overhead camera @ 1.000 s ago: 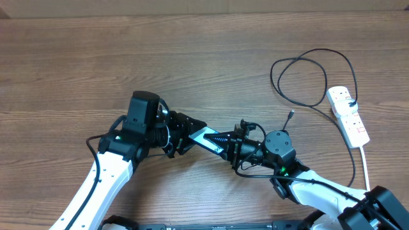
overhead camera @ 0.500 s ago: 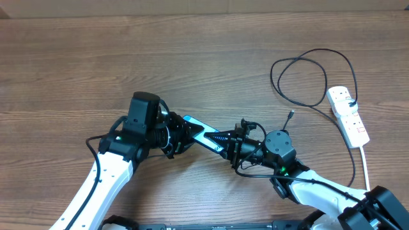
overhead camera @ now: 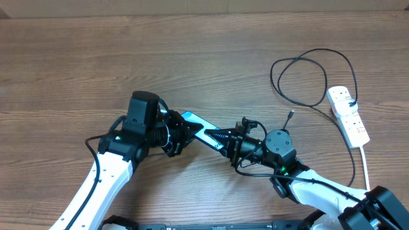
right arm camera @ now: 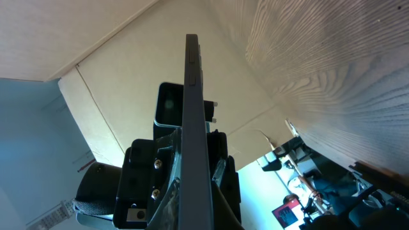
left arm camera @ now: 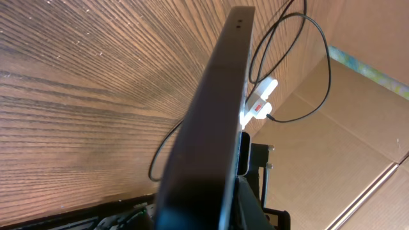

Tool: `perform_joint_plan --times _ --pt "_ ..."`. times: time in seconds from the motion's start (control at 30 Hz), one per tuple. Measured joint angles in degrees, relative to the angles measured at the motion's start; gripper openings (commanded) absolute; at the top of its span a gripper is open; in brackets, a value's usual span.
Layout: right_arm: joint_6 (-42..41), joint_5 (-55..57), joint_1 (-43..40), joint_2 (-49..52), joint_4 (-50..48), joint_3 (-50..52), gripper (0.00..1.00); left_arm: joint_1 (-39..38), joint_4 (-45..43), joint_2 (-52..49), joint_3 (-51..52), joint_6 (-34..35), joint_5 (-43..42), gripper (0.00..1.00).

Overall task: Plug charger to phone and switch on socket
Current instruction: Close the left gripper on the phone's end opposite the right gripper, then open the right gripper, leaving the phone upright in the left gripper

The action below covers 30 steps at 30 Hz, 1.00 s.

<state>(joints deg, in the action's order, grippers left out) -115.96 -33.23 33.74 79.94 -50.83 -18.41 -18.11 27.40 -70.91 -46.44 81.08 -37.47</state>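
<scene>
Step in hand: presenting the phone for plugging; the phone is not plugged in yet.

- Slim black-edged phone with a pale blue screen point(overhead camera: 199, 132): off the wooden table point(overhead camera: 128, 57), tilted on edge, bridging both arms.
- Left gripper point(overhead camera: 177, 130): grasps one end.
- Right gripper point(overhead camera: 231, 145): looks pinched on the other end, jaws hugging the thin edge in its wrist view.
- Long thin black charger cable point(overhead camera: 273, 73): lies looped on the table. Its small metal-tipped connector point(overhead camera: 290, 115) is free, near the right gripper but untouched.
- White elongated power strip point(overhead camera: 348, 114): well off to the right, thick white cord point(overhead camera: 365, 160) trailing.

Next, as I judge it, one gripper must release the phone, fetch the connector and align it with the port. The switch comes last.

Count: one phone, one cable, one connector, one strip. Red switches are too small to count.
</scene>
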Motion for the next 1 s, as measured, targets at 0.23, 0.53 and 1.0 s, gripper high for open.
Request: perform_joint_plan --times 0.23,0.53,1.0 --pt "0.02 -0.87 0.13 0.00 0.85 -0.02 0.19 -0.13 0.22 0.02 0.00 -0.24 1.31 0.04" --pt "0.00 -3.58 0.17 0.04 2.23 -0.02 0.48 -0.22 0.79 0.00 0.00 -5.84 12.66 0.04" --pt "34.32 6.01 0.15 -0.07 17.86 -0.22 0.75 -0.11 9.84 -0.11 0.02 -30.21 19.45 0.04"
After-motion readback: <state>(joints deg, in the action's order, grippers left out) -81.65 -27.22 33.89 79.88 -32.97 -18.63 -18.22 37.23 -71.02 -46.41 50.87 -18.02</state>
